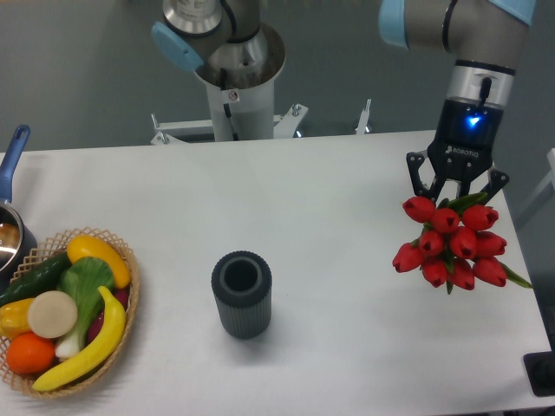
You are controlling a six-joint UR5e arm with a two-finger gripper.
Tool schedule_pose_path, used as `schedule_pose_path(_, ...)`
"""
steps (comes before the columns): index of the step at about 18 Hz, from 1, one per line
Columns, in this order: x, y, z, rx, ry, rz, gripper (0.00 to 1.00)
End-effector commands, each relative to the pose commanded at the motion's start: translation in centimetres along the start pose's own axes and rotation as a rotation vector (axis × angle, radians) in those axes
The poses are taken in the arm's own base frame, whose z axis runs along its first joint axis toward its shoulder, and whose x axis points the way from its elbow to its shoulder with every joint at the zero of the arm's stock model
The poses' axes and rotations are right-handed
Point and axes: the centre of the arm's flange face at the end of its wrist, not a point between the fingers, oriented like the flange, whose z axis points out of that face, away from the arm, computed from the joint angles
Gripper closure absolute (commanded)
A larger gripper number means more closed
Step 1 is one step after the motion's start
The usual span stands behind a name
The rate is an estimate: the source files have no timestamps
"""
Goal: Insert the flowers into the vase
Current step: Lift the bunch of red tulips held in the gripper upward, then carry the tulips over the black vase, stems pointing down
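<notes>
Single fixed view, taken from above and in front of the counter [303, 199], looking obliquely down and toward the arm's base column [234, 95] at 12 o'clock. The camera stands at moderate range: the counter fills most of the frame, its far edge running beneath a grey wall, its right edge slanting in at 3 o'clock, its near and left edges cropped. Landmarks fixing the framing: wicker basket [130, 303] at 8 o'clock, cut by the left border; ribbed vase [242, 295] just below centre, its mouth visible from the high viewpoint; gripper [458, 192] with red tulips [451, 247] at 3 o'clock. The arm's upper links are cropped at 12 to 1 o'clock.
</notes>
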Motion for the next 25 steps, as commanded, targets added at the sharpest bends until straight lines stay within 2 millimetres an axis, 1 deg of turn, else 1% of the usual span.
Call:
schedule_pose_path(2,0.6,0.5,0.4,-0.005,0.011,-0.001,0.64)
schedule_pose_path(3,0.4,0.3,0.1,-0.003,0.005,-0.005,0.64)
schedule_pose_path(7,0.5,0.5,0.1,-0.001,0.007,-0.01,0.64)
schedule_pose_path(13,1.1,-0.3,0.5,0.001,0.017,-0.006,0.64)
schedule_pose_path(14,1.2,-0.8,0.4,0.005,0.013,0.003,0.64)
schedule_pose_path(15,1.7,-2.1,0.6,0.012,0.017,0.024,0.64)
schedule_pose_path(16,1.9,-2.9,0.6,0.017,0.018,0.025,0.64)
schedule_pose_path(17,2.1,-4.2,0.6,0.026,0.016,0.016,0.64)
schedule_pose_path(19,2.8,-5.8,0.7,0.035,0.02,0.018,0.64)
schedule_pose_path(22,4.3,-7.5,1.6,0.051,0.038,0.055,0.64)
schedule_pose_path(24,5.4,-8.8,1.9,0.126,0.08,0.084,0.64)
schedule_pose_path(25,5.7,-9.1,1.9,0.173,0.112,0.086,0.64)
